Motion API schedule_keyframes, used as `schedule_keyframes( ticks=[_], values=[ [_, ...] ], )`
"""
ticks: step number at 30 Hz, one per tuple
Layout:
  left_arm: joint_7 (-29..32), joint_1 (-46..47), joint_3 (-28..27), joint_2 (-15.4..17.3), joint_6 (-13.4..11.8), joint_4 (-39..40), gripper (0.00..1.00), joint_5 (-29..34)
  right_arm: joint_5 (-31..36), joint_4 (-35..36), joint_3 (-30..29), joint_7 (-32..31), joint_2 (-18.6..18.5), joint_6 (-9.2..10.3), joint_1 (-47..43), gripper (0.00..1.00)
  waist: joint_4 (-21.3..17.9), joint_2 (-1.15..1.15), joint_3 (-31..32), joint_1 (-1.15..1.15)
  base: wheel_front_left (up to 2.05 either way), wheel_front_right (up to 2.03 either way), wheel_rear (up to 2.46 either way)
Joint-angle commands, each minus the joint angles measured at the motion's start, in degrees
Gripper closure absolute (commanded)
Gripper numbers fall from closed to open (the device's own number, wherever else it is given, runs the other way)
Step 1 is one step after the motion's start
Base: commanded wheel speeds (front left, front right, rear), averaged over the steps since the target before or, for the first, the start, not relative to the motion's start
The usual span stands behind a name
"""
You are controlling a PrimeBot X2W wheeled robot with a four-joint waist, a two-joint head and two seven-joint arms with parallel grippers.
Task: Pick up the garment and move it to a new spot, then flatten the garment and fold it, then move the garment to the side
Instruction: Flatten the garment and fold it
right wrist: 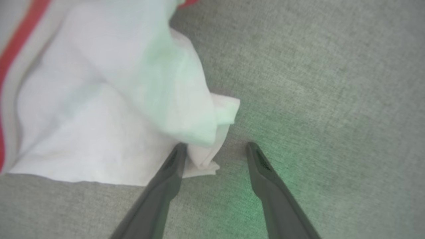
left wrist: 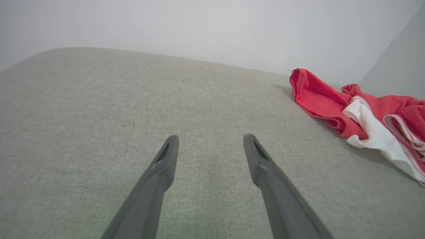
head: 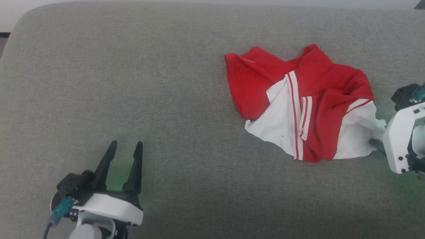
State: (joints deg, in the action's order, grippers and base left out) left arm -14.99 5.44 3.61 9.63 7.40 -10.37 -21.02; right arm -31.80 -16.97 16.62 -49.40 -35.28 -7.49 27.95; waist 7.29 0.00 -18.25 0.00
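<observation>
A grey woven cushion [head: 132,66] — a crumpled red-and-white garment [head: 318,99] lies on its right half.

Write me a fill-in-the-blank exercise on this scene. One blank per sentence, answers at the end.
1. The garment lies crumpled on the grey cushion, and its body is ____.
2. The left gripper is over bare cushion, apart from the garment, with its jaws ____.
3. The right gripper, jaws apart, has its fingertips at the edge of a ____ sleeve.

Missing words: red; open; white
</observation>
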Motion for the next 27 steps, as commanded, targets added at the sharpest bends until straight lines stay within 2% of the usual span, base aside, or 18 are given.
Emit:
schedule_keyframes(
  ticks=[1,3,7,15,19,23,25,26,27],
  values=[
    [-0.3,1.4,0.1,0.2,0.1,0.0,0.00,-0.1,-0.6,-0.7,0.3,0.7,1.6,0.00,-0.6,1.00,-0.4,0.00,-0.2,0.00,0.00,0.00,0.00],
    [-0.3,1.6,0.3,0.4,0.1,0.3,0.00,-0.3,-1.1,-0.4,-0.9,0.9,1.3,0.01,-1.0,1.00,-0.8,0.00,-0.2,0.00,0.00,0.00,0.00],
    [-0.3,3.0,1.5,1.6,0.1,1.4,0.00,-0.9,-1.4,-0.4,-7.3,3.8,-0.4,0.05,-2.7,1.00,-1.9,0.00,-0.3,0.00,0.00,0.00,0.00],
    [-0.3,6.2,5.1,6.0,0.1,3.4,0.00,-4.0,1.3,-4.5,-24.7,10.3,-2.6,0.04,-7.9,1.00,-4.4,0.00,-2.0,0.00,0.00,0.00,0.00],
    [-0.3,7.9,6.8,8.6,0.1,3.9,0.00,-6.1,4.3,-6.9,-30.2,13.2,-1.2,0.04,-8.2,1.00,-5.6,0.00,-2.8,0.00,0.00,0.00,0.00],
    [-0.3,8.6,8.0,10.4,0.1,3.9,0.00,-7.8,7.9,-8.6,-33.0,16.0,-0.3,0.04,-7.1,1.00,-6.5,0.00,-3.3,0.00,0.00,0.00,0.00],
    [-0.3,9.2,9.1,11.8,0.1,3.4,0.00,-9.1,9.4,-9.3,-32.9,18.0,1.7,0.03,-6.2,1.00,-7.0,0.00,-3.4,0.00,0.00,0.00,0.00],
    [-0.3,9.4,10.1,12.6,0.1,3.1,0.00,-9.8,9.8,-9.6,-33.3,19.2,2.7,0.03,-5.7,0.89,-7.3,0.00,-3.4,0.00,0.00,0.00,0.00],
    [-0.3,9.7,10.9,13.4,0.1,2.7,0.00,-10.7,10.5,-9.8,-33.5,20.5,3.2,0.03,-5.3,0.15,-7.6,0.00,-3.3,0.00,0.00,0.00,0.00]
  ],
)
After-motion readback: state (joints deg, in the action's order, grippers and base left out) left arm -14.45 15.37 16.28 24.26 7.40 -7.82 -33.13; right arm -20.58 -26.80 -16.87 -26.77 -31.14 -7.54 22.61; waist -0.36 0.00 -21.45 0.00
